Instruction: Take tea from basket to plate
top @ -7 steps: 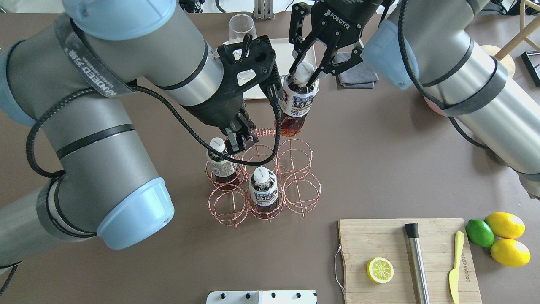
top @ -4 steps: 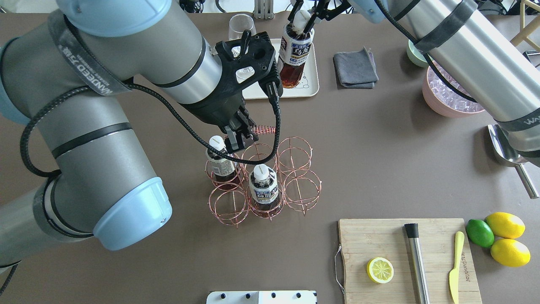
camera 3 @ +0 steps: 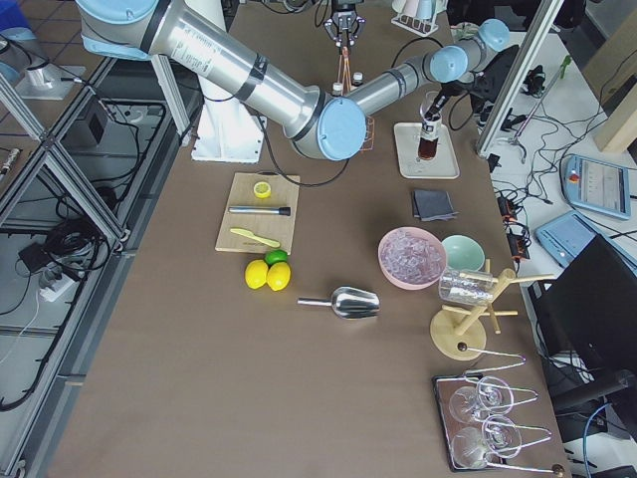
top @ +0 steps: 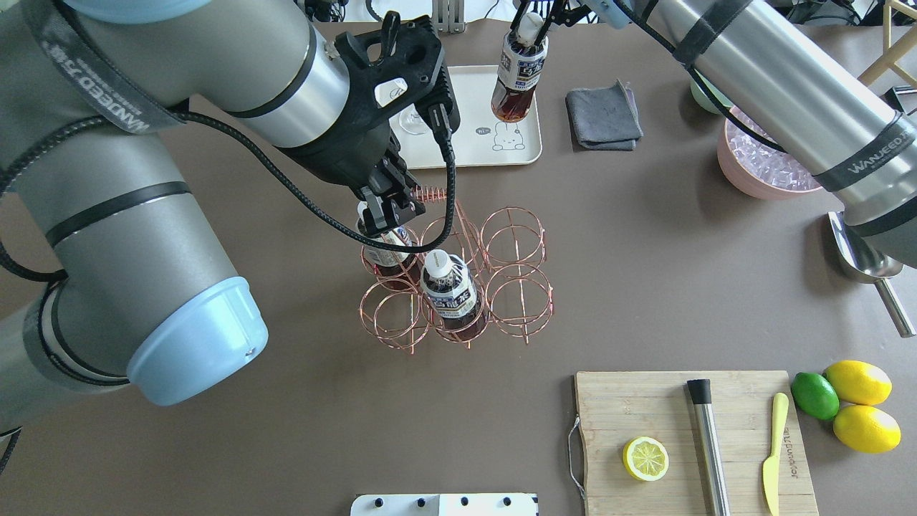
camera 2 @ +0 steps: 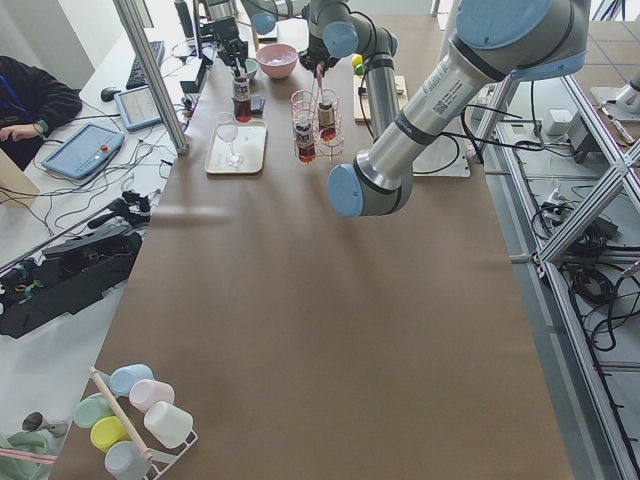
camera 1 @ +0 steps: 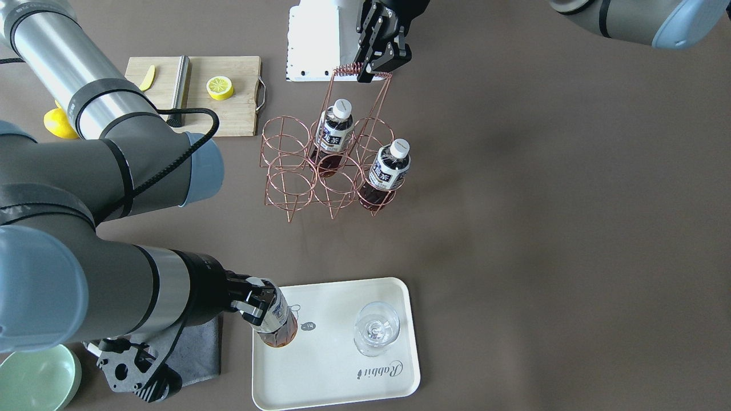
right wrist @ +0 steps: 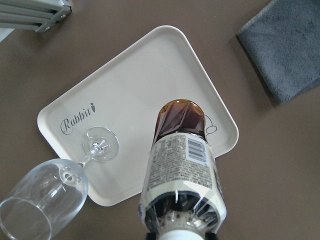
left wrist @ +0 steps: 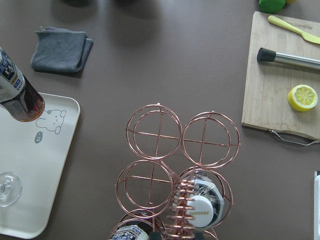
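The right claw (top: 531,16) is clamped on the white-capped neck of a tea bottle (top: 519,75) and holds it tilted over the cream tray (top: 469,147) at the far side of the counter (top: 680,251). The bottle's dark base hangs over the tray's corner by the small bear drawing, on the side nearest a folded grey cloth (top: 603,115). The base does not touch the tray. A wine glass (camera 1: 374,328) stands upright on the same tray, near the "Rabbit" lettering and apart from the bottle.

At mid-counter, the left claw (top: 392,209) is closed on the coiled wire handle (top: 428,193) of the copper basket (left wrist: 153,134). Two more bottles sit in its rings. One bottle (top: 448,290) is in the middle ring of the row nearer the robot. The other bottle (top: 387,251) is in the end ring of the far row, directly below the left claw.

On the robot's right, a wooden cutting board (top: 645,408) carries a lemon half (top: 645,459), a steel rod (top: 708,444) and a yellow knife (top: 774,451). Two whole lemons and a lime (top: 814,395) lie just beside it. A pink bowl (top: 766,161) of ice stands farther back on that side, well apart from the tray.
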`<state>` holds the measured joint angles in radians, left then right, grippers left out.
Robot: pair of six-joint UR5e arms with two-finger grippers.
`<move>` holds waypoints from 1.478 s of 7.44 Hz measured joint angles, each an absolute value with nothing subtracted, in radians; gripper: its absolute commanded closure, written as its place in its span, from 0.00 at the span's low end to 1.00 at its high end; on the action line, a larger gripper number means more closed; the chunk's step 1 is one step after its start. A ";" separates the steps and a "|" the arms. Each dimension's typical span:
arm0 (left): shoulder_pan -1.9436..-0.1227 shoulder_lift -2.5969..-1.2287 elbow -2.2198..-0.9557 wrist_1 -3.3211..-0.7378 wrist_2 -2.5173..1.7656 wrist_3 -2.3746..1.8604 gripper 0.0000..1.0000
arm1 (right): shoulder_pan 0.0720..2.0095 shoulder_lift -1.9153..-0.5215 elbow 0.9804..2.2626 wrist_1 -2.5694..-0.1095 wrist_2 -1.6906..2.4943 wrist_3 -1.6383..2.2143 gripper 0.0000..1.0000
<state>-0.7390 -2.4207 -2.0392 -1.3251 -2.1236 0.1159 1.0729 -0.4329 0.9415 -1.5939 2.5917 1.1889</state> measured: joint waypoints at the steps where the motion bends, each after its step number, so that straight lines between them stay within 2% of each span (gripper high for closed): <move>1: -0.765 -2.405 -2.059 -1.320 -2.126 0.117 1.00 | 1.066 -0.417 0.874 -1.515 2.555 1.181 1.00; 4: -0.896 -2.316 -2.131 -1.315 -2.194 0.130 1.00 | 1.025 -0.392 0.783 -1.386 2.488 1.149 1.00; 5: -0.962 -2.277 -2.155 -1.314 -2.238 0.141 1.00 | 1.006 -0.384 0.779 -1.380 2.472 1.133 0.67; 6: -1.033 -2.236 -2.175 -1.314 -2.276 0.154 1.00 | 0.995 -0.379 0.776 -1.383 2.461 1.102 0.66; 8: -1.163 -2.147 -2.195 -1.315 -2.339 0.227 1.00 | 0.993 -0.370 0.771 -1.430 2.451 1.013 0.20; 9: -1.206 -2.114 -2.195 -1.315 -2.356 0.262 1.00 | 0.995 -0.366 0.770 -1.444 2.449 0.985 0.01; 11: -1.241 -2.066 -2.190 -1.315 -2.364 0.369 1.00 | 1.000 -0.352 0.774 -1.455 2.443 0.964 0.01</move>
